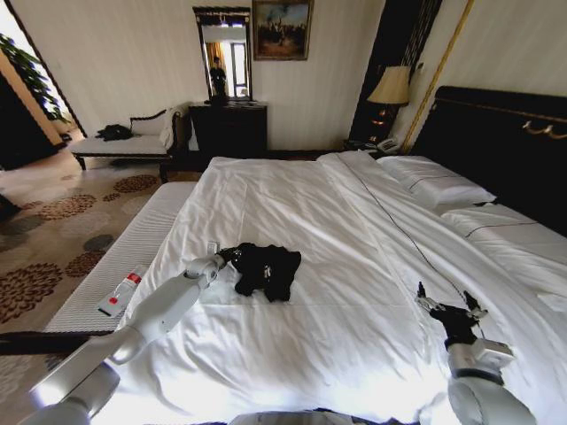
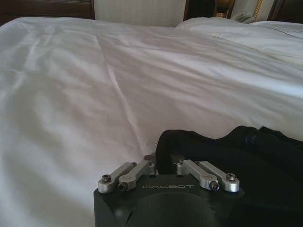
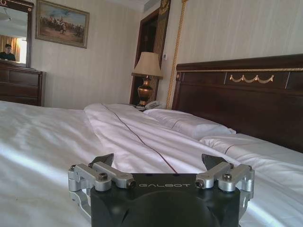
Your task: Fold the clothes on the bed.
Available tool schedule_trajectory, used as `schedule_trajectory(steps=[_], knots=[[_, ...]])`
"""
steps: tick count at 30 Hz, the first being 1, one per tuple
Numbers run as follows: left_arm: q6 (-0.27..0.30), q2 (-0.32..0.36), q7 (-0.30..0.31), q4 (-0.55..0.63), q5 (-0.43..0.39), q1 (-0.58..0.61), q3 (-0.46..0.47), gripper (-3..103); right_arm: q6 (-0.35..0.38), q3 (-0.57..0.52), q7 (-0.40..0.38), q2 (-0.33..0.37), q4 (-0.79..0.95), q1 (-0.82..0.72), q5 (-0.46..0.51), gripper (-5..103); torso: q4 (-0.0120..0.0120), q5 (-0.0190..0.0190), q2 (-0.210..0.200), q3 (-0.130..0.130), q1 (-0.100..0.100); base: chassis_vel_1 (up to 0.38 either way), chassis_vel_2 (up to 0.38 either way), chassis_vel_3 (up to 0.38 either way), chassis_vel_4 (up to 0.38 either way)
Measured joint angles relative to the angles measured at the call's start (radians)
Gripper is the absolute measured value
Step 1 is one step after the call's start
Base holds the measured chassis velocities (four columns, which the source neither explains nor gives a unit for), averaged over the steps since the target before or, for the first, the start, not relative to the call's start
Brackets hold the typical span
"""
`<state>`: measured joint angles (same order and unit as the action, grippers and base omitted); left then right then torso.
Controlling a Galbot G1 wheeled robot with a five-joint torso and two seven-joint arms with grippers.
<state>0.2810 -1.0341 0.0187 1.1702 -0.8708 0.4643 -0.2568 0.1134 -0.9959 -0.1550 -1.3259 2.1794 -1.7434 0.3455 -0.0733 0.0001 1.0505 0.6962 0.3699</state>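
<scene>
Left arm is reaching out low from the near-left across the bed [image 1: 354,336], with the left gripper [image 1: 229,255] sitting right at the far-left corner of the clothes [image 1: 266,269]. The bed's white duvet is taking up most of the scene, and the black T-shirt is lying bunched in a small heap around mid-mattress, well apart from the pillows [image 1: 438,188] and headboard [image 1: 505,150]. In the left wrist view the fingers are drawn in on a fold of the black fabric [image 2: 227,151], so I'm reading that gripper as pinched onto the shirt's edge. Right gripper [image 1: 450,307] is hovering just above the sheet on the near-right, jaws spread and holding nothing, well clear of the shirt. My call: we're at the spread-out stage, no fold made yet. To do it well, the grip should be taking a single layer at a hem or shoulder, not the wad, and pulling flat along the sheet without dragging the duvet.
</scene>
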Motion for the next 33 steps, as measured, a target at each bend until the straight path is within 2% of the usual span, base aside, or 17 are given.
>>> schedule_trajectory(steps=[1,3,5,7,8,9,12,13,15,18,19,22,23,25,28,29,33], knots=[[0.0,0.0,0.0,0.0,0.0,0.0,0.0,17,0.0,0.0,0.0,0.0,0.0,0.0,0.0,100,0.0,0.0,0.0,0.0,0.0,0.0,0.0,0.0,0.0],[0.0,0.005,0.003,0.009,0.0,0.008,0.002,6,0.018,0.008,-0.003,0.021,0.002,0.001,0.037,100,-0.0001,0.0,0.0,0.0,0.0,0.0,0.0,0.0,0.0],[-0.001,0.009,0.005,0.015,0.0,0.013,0.003,3,0.037,0.013,-0.005,0.043,0.005,0.004,0.075,100,-0.0001,0.0001,0.0,0.0,0.0,0.0,0.0,0.0,0.0],[-0.001,0.015,0.01,0.025,-0.001,0.022,0.004,1,0.11,0.029,-0.017,0.128,0.018,0.024,0.207,100,-0.0002,0.0003,0.0,0.0,0.0,0.0,0.0,0.0,0.0],[-0.001,0.018,0.012,0.03,-0.002,0.025,0.005,1,0.161,0.037,-0.025,0.187,0.026,0.038,0.305,100,-0.0002,0.0003,0.0,0.0,0.0,0.0,0.0,0.0,0.0],[-0.001,0.018,0.012,0.03,-0.002,0.025,0.005,1,0.161,0.037,-0.025,0.187,0.026,0.038,0.305,100,-0.0002,0.0003,0.0,0.0,0.0,0.0,0.0,0.0,0.0],[-0.001,0.022,0.019,0.044,-0.002,0.035,0.007,1,0.318,0.067,-0.055,0.388,0.029,0.141,0.635,100,0.0003,0.0001,0.0,0.0,0.0,0.0,0.0,0.0,0.0],[-0.001,0.022,0.019,0.044,-0.002,0.035,0.007,1,0.318,0.067,-0.055,0.388,0.029,0.141,0.635,100,0.0003,0.0001,0.0,0.0,0.0,0.0,0.0,0.0,0.0],[-0.001,0.023,0.025,0.053,-0.002,0.042,0.009,1,0.395,0.124,-0.057,0.514,-0.022,0.256,0.799,100,0.0002,0.0,0.0,0.0,0.0,0.0,0.0,0.0,0.0],[0.0,0.022,0.033,0.064,-0.001,0.052,0.011,1,0.435,0.289,-0.049,0.633,-0.137,0.447,0.952,100,0.0001,0.0001,0.0,0.0,0.0,0.0,0.0,0.0,0.0],[0.0,0.022,0.033,0.064,-0.001,0.052,0.011,1,0.435,0.289,-0.049,0.633,-0.137,0.447,0.952,100,0.0001,0.0001,0.0,0.0,0.0,0.0,0.0,0.0,0.0],[0.002,0.021,0.043,0.081,-0.001,0.061,0.014,1,0.448,0.516,-0.031,0.672,-0.282,0.706,1.035,100,0.0003,0.0001,0.0,0.0,0.0,0.0,0.0,0.0,0.0],[0.002,0.021,0.043,0.081,-0.001,0.061,0.014,1,0.448,0.516,-0.031,0.672,-0.282,0.706,1.035,100,0.0003,0.0001,0.0,0.0,0.0,0.0,0.0,0.0,0.0],[0.005,0.022,0.05,0.094,-0.002,0.064,0.014,1,0.454,0.66,-0.015,0.661,-0.369,0.856,1.058,100,0.0,0.0,0.0,0.0,0.0,0.0,0.0,0.0,0.0],[0.006,0.025,0.054,0.104,-0.005,0.069,0.015,1,0.481,0.854,0.003,0.602,-0.498,1.062,1.08,100,0.0,-0.0001,0.0,0.0,0.0,0.0,0.0,0.0,0.0],[0.006,0.025,0.054,0.104,-0.005,0.069,0.015,1,0.481,0.854,0.003,0.602,-0.498,1.062,1.08,100,0.0,-0.0001,0.0,0.0,0.0,0.0,0.0,0.0,0.0],[0.003,0.03,0.06,0.108,-0.005,0.077,0.016,1,0.503,1.065,0.056,0.479,-0.712,1.256,1.069,100,0.0003,-0.0002,0.0,0.0,0.0,0.0,0.0,0.0,0.0]])
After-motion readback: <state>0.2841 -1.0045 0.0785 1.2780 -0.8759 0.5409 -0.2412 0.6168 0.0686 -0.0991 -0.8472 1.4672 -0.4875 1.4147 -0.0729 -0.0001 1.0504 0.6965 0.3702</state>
